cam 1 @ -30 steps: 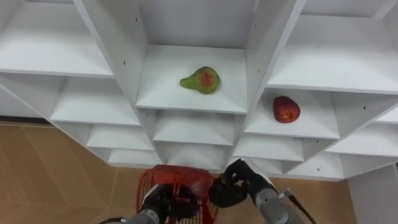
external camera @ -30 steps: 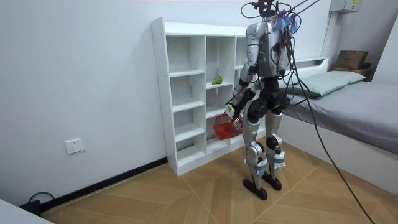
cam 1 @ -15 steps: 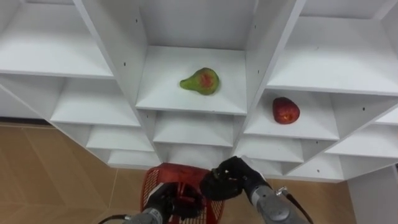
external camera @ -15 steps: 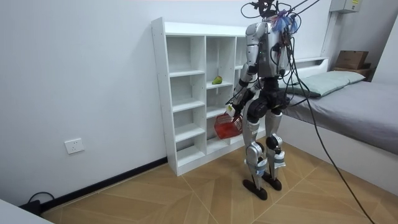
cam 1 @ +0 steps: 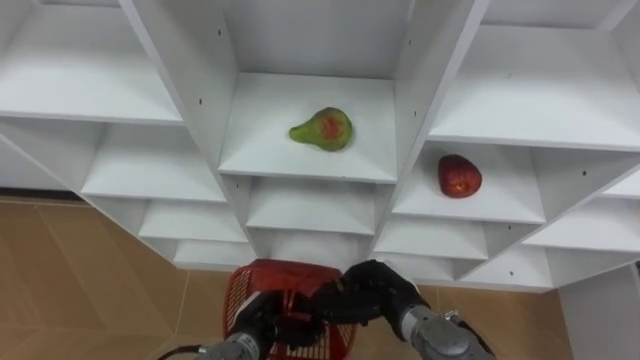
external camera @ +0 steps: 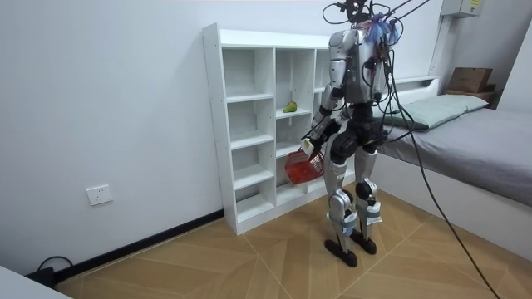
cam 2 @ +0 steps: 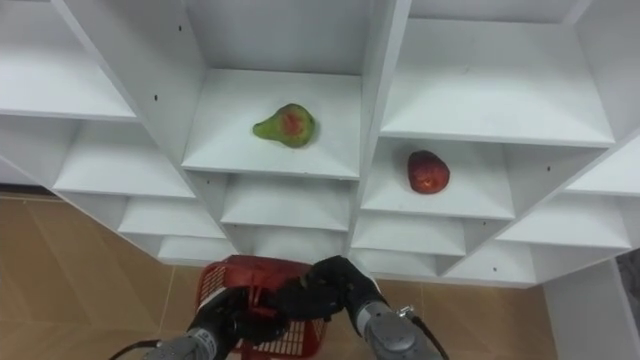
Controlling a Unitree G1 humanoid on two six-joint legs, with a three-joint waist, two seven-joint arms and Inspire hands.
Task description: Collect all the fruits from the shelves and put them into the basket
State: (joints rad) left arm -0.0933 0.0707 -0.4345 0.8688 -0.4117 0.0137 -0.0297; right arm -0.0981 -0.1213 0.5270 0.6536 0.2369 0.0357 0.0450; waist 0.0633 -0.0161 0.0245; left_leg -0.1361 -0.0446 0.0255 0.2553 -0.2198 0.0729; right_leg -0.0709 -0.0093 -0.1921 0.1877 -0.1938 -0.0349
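Observation:
A green pear with a red blush lies on a middle shelf of the white closet. A red apple sits one compartment to the right and a little lower. Below the shelves my left hand is curled round the handle of a red wire basket. My right hand hovers over the basket's right rim with its back turned to me. Whatever lies under it is hidden. In the room view I stand facing the closet with the basket at hip height.
The other compartments in view hold nothing. A wooden floor runs below the closet. In the room view a bed stands on the room view's right, close behind me, and a white wall extends to the closet's left.
My right hand has moved left, from beside the basket to over its right rim. The left hand, the basket and both fruits have stayed where they were.

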